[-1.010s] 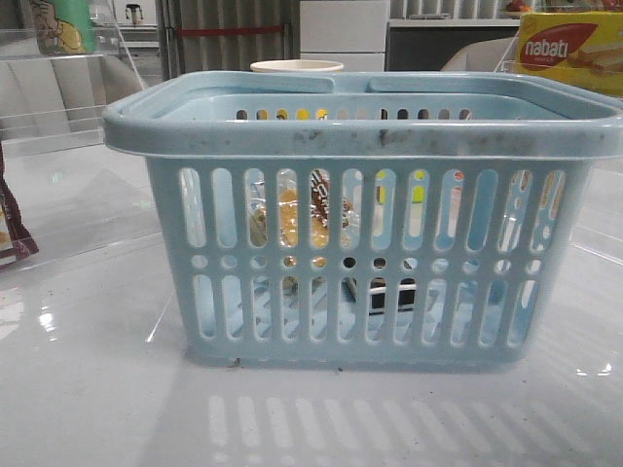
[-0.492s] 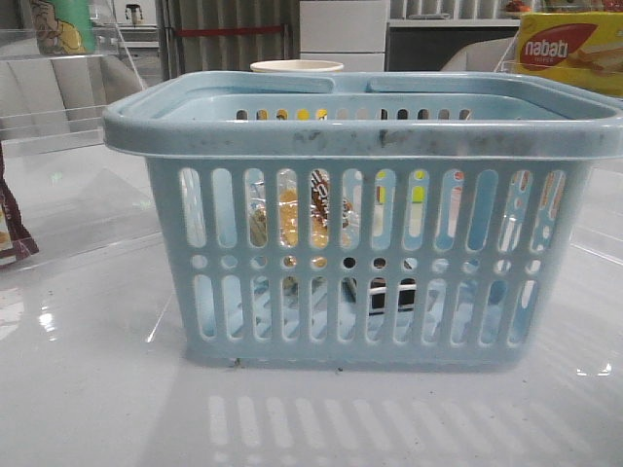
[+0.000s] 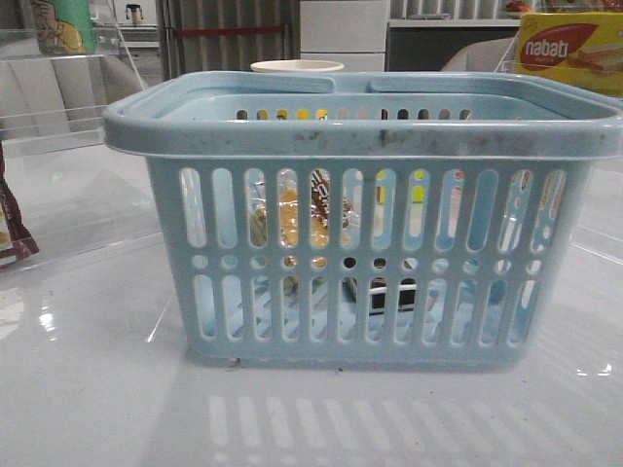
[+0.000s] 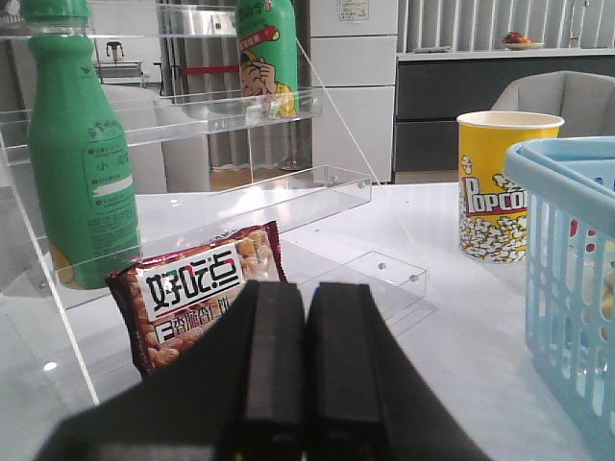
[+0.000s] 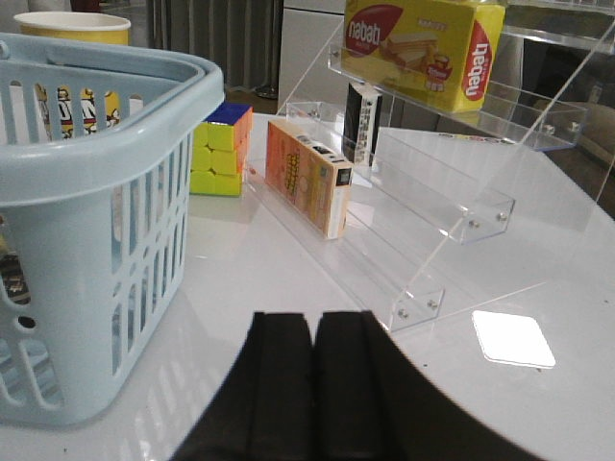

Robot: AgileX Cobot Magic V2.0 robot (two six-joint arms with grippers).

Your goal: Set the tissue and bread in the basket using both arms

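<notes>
The light-blue basket (image 3: 360, 136) stands in the middle of the front view. Through its slots I see the bread (image 3: 288, 222), yellow in a clear packet, leaning inside at the left. The tissue (image 3: 392, 294), black with a white patch, lies on the basket floor. Neither gripper shows in the front view. My left gripper (image 4: 306, 293) is shut and empty, left of the basket (image 4: 567, 250). My right gripper (image 5: 316, 322) is shut and empty, right of the basket (image 5: 106, 173).
A maroon snack packet (image 4: 197, 293), green bottles (image 4: 72, 154) on a clear acrylic shelf and a popcorn cup (image 4: 500, 182) stand at the left. A Rubik's cube (image 5: 221, 149), an orange box (image 5: 307, 173) and a nabati box (image 5: 423, 38) on an acrylic rack stand at the right.
</notes>
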